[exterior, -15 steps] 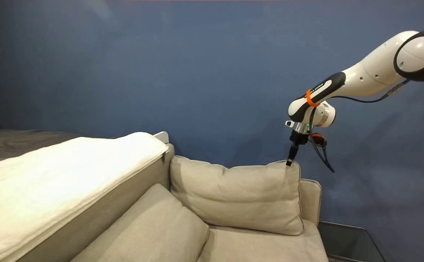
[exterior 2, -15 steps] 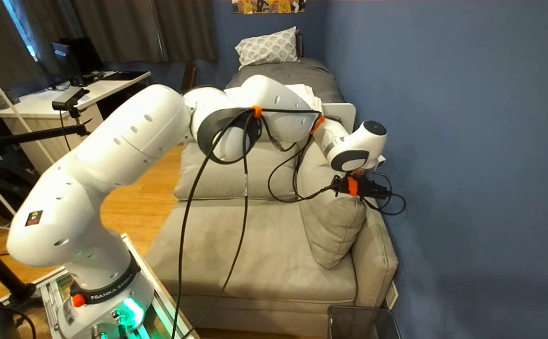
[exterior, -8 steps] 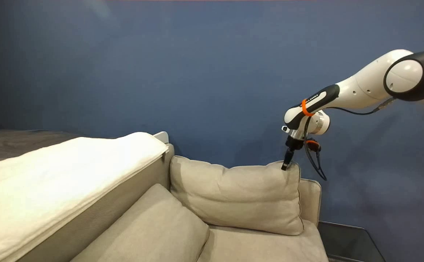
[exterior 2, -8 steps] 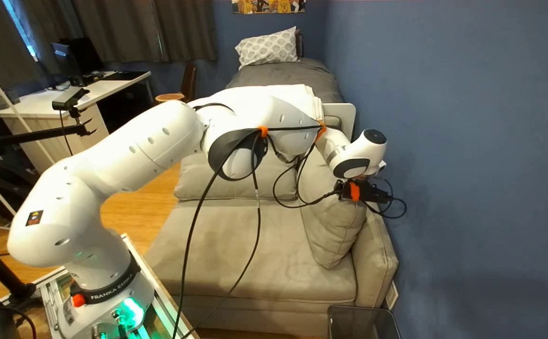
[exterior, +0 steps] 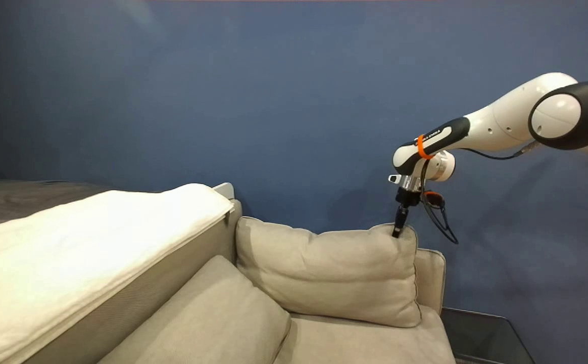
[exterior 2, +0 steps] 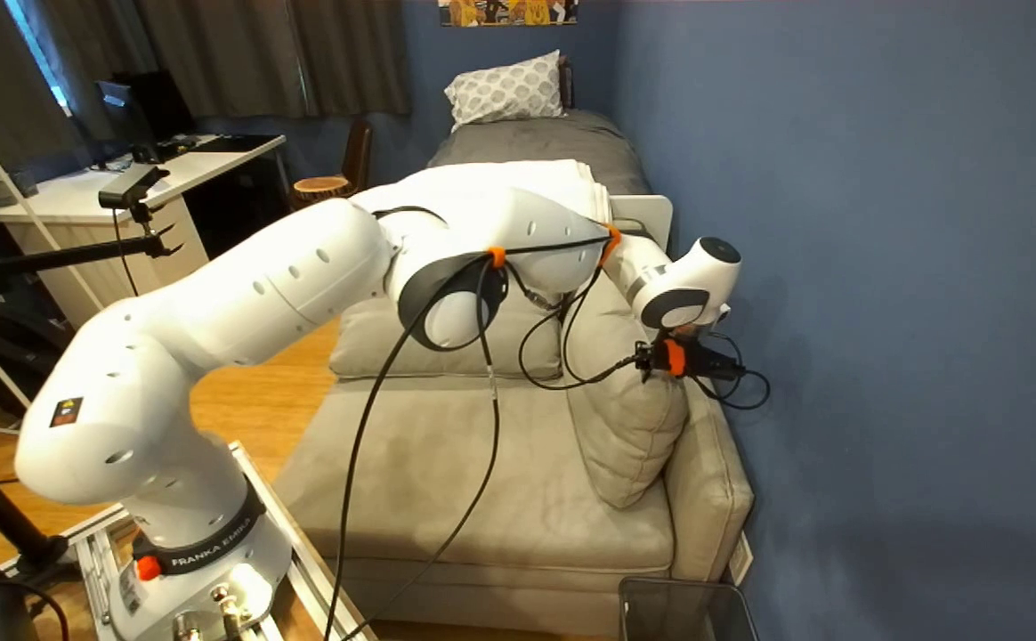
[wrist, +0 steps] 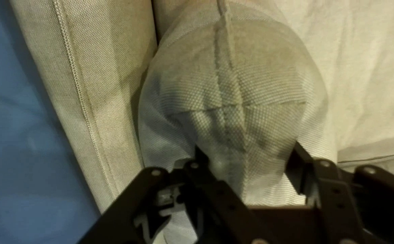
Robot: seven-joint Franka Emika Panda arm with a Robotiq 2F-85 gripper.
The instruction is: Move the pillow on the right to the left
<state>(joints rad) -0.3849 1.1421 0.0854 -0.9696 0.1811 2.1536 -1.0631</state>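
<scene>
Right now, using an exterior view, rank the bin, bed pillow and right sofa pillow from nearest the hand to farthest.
1. Right sofa pillow: at the hand.
2. Bin: foreground, beside the sofa.
3. Bed pillow: background, on the bed.

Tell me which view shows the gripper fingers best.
The wrist view: both fingers appear close up and apart, with part of the pillow between them. Whether they pinch it is unclear. Both exterior views show less: the gripper small and side-on at the pillow's top, or mostly blocked by the orange-banded wrist unit.
</scene>
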